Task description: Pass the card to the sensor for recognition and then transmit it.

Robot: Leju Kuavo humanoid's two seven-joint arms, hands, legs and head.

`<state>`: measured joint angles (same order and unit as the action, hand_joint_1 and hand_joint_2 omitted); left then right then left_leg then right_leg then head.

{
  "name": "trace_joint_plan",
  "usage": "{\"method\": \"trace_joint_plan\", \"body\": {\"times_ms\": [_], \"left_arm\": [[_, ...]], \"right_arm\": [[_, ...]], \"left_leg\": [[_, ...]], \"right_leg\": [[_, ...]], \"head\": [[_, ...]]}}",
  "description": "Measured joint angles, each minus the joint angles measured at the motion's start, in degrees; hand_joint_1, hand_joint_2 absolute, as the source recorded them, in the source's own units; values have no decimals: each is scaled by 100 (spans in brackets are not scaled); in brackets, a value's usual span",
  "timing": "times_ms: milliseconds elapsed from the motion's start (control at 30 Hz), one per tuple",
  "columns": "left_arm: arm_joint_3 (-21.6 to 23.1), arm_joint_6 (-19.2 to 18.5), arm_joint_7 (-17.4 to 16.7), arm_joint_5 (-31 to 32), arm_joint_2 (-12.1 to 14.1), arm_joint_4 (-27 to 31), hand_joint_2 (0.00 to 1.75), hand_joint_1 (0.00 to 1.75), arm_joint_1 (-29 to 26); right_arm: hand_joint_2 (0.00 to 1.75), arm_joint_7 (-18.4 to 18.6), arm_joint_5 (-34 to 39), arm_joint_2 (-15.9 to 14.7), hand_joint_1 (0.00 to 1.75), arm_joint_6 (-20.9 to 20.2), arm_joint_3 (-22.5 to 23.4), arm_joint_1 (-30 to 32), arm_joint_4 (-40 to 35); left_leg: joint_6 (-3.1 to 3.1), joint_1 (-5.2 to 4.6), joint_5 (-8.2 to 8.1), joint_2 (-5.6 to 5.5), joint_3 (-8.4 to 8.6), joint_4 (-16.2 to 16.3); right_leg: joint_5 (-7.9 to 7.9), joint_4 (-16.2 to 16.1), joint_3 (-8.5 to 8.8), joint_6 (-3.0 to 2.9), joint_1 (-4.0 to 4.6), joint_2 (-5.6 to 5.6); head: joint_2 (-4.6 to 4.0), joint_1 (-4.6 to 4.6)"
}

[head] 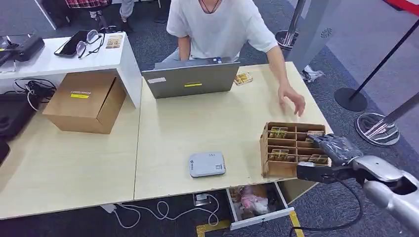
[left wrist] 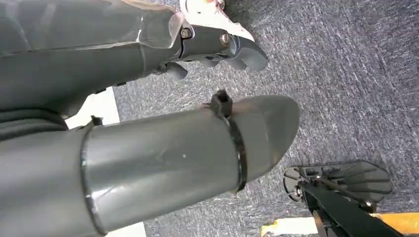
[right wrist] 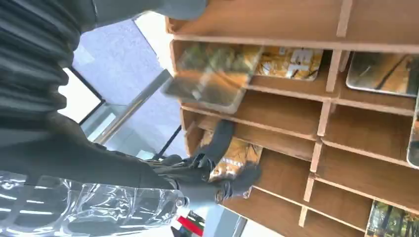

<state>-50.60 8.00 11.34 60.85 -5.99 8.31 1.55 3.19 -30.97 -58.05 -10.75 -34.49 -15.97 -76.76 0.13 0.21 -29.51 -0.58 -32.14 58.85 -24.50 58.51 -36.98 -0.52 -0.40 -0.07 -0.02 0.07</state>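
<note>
two pale wood tables (head: pixel 197 128) stand pushed together on grey-blue carpet, with a higher white desk behind on the left carrying a phone and glasses. on the tables sit a cardboard box (head: pixel 85 101), an open grey laptop (head: pixel 191 79) and, nearer the front edge, a small grey sensor (head: pixel 207 164) lying flat. a person in a white t-shirt (head: pixel 217 27) sits behind the laptop, one hand hovering above the tabletop just beyond a wooden organizer (head: pixel 291 148). the organizer stands at the right end of the table, divided into compartments, several holding yellow-patterned cards. below the table edge a drawer hangs open with pink things inside. stanchion bases stand on the carpet to the right.

right hand (right wrist: pixel 217 168) is at the organizer's right side; in the right wrist view its dark fingers (right wrist: pixel 220 143) reach into a compartment and touch a yellow card (right wrist: pixel 234 160) there, fingers partly spread, and whether they actually pinch it cannot be told.

left hand (left wrist: pixel 217 47) hangs over the carpet, fingers wide open, with nothing in them.
</note>
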Motion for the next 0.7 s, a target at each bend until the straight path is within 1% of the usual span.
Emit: {"method": "trace_joint_plan", "body": {"times_ms": [67,133,167,200,367,433,467,500,533,567,600,633,700], "left_arm": [[0,0,0,22,-2,0,0,0,1],[0,-7,4,44,-2,0,0,0,1],[0,-9,4,48,-2,0,0,0,1],[0,-9,4,50,-2,0,0,0,1],[-2,-18,4,48,0,0,0,0,1],[-17,-17,4,44,0,0,0,0,2],[-28,-17,4,41,0,0,0,0,2],[-44,-17,4,39,0,0,0,0,3],[-57,-18,4,39,0,0,0,0,3],[-61,-18,4,37,0,0,0,0,3],[-66,-17,4,37,0,0,0,0,7],[-70,-17,4,37,0,0,0,0,10],[-85,-15,4,37,0,0,0,0,15]], "right_arm": [[175,31,-4,-2,24,31,98,112,-55],[175,43,-31,-2,33,57,188,210,-105],[175,44,-39,-2,33,61,225,245,-122],[175,48,-39,-2,40,63,258,271,-142],[175,28,-99,-4,44,52,365,311,-181],[175,-24,-160,-4,52,28,382,298,-179],[175,-37,-164,-4,52,17,382,294,-179],[175,-48,-171,-2,66,11,382,290,-179],[175,-63,-173,-2,70,9,382,272,-175],[175,-77,-175,-2,80,4,382,243,-166],[175,-83,-177,-2,82,2,385,215,-159],[175,-88,-181,-2,79,2,385,189,-151],[175,-90,-190,-2,79,2,389,144,-140]], "left_leg": [[0,0,0,0,0,0],[0,0,0,0,0,0],[0,0,0,0,0,0],[0,0,0,1,0,0],[0,0,0,1,0,0],[0,0,0,1,0,0],[0,0,0,1,0,0],[0,0,0,1,0,0],[0,0,0,1,0,0],[0,0,0,0,0,0],[0,0,0,1,0,0],[0,0,0,1,0,0],[0,0,0,1,0,0]], "right_leg": [[0,0,0,0,0,0],[0,0,0,0,0,0],[0,0,0,0,0,0],[0,0,0,0,0,1],[0,0,0,0,0,1],[0,0,0,0,0,1],[0,0,0,0,0,1],[0,0,0,0,0,0],[0,1,0,0,0,0],[0,1,0,0,0,0],[0,1,0,0,0,0],[0,1,0,0,0,1],[0,1,0,0,0,1]], "head": [[0,-2],[0,-2],[0,0],[0,0],[0,-2],[0,0],[0,-2],[0,0],[0,0],[0,-2],[0,-2],[0,0],[0,-2]]}}
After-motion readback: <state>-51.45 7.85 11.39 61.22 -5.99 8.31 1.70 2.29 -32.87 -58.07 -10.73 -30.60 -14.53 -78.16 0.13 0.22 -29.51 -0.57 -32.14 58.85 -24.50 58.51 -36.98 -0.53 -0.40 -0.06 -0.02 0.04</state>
